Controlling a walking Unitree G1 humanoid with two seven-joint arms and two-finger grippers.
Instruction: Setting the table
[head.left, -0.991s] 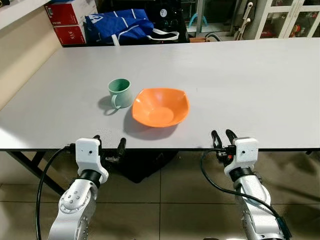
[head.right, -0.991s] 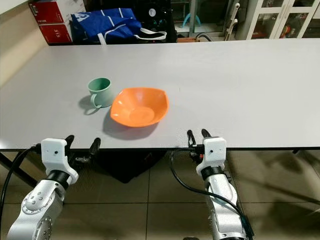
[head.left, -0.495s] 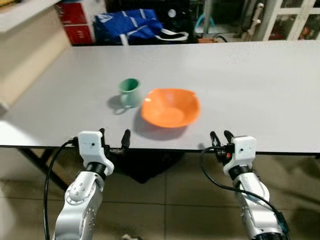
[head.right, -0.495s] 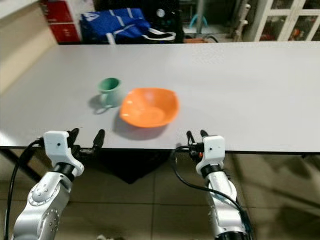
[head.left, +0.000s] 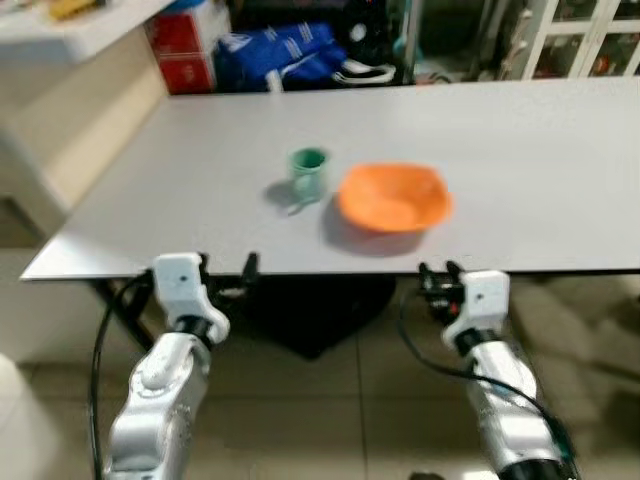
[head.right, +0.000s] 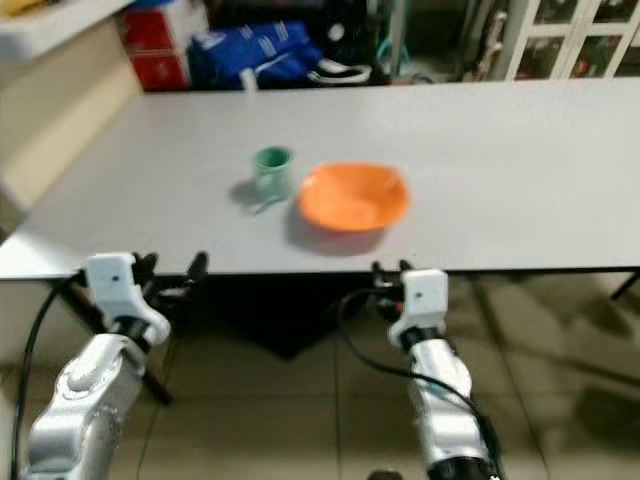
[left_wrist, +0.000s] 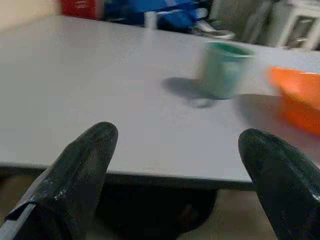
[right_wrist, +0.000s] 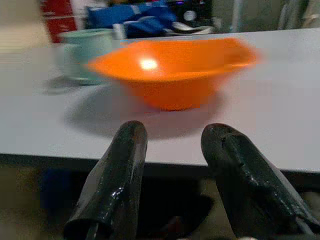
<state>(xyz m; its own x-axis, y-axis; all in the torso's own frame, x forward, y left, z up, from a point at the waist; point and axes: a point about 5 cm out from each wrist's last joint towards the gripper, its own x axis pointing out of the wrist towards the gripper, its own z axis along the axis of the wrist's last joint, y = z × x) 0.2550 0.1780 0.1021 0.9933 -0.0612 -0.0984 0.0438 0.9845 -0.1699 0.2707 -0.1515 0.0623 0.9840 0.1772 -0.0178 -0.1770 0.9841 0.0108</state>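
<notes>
While both empty grippers, left wide and right narrow, are hovering just in front of the desk's near edge, the stiff, light-looking orange bowl is offering its rim.

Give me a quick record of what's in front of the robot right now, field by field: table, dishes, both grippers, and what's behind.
table: grey table, near edge just ahead of both grippers
cup: green cup, upright on the table, on the robot's left of the bowl
bowl: orange bowl, close beside the cup; contact not clear
left gripper: left gripper, open, holding nothing, level with the table edge
right gripper: right gripper, fingers a little apart, holding nothing, pointing at the bowl
behind table: blue bag and red boxes
</notes>
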